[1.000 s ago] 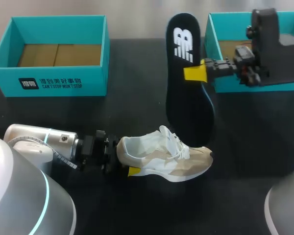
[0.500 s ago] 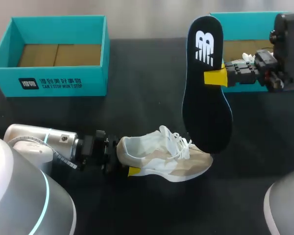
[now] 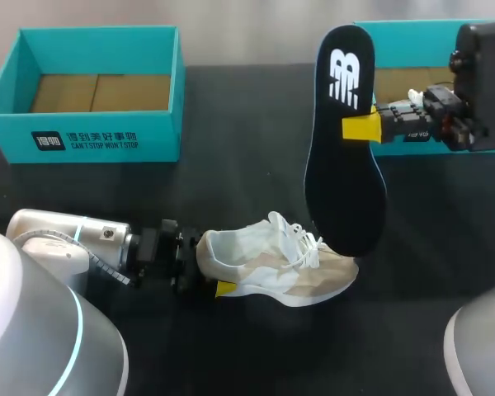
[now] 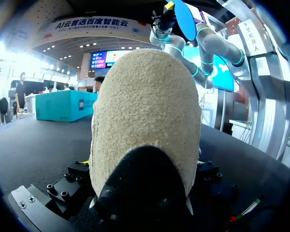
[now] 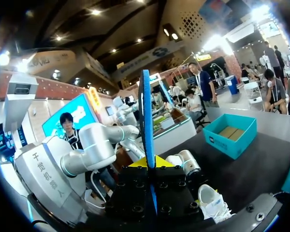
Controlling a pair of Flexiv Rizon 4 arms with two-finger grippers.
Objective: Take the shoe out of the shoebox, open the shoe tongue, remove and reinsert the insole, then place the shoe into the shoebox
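The shoe (image 3: 272, 268) is already out of the shoebox and rests on the dark desk (image 3: 231, 190), toe pointing to the right side. The insole (image 3: 344, 165) is also out: it hangs in the air above and just behind the toe of the shoe, held near its heel end by the right claw (image 3: 361, 128), which is closed on its edge. In the right wrist view the insole stands thin and upright between the two yellow tips. The left claw (image 3: 219, 285) is closed on the heel of the shoe and keeps it steady; in the left wrist view the heel fills almost everything ahead of it.

So, as I judge it, the removal is done. What remains is to put the insole back inside and then to place the shoe into a box. Two teal shoeboxes stand open at the far side, one at the left (image 3: 91, 140) and one at the right (image 3: 396, 33).

The shoe is white and beige with white laces, its opening wide. The insole is black with a white mark and a blue rim, long and flat.
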